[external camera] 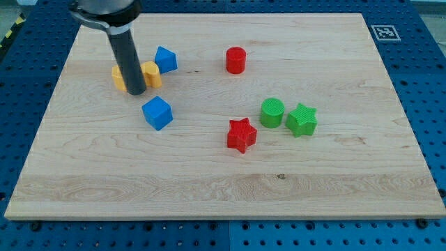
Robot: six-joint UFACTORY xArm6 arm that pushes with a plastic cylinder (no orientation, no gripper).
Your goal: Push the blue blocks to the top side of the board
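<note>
A blue cube (157,113) lies left of the board's middle. A second blue block (166,59), wedge-like in shape, lies above it near the view's top left. My tip (136,91) stands on the board just above and to the left of the blue cube, below and left of the upper blue block. The rod covers part of a yellow block (149,74), which touches the upper blue block's left side.
A red cylinder (236,60) stands at the upper middle. A red star (241,134), a green cylinder (272,112) and a green star (302,120) lie right of centre. The wooden board (223,188) rests on a blue perforated table, with a marker tag (383,32) at top right.
</note>
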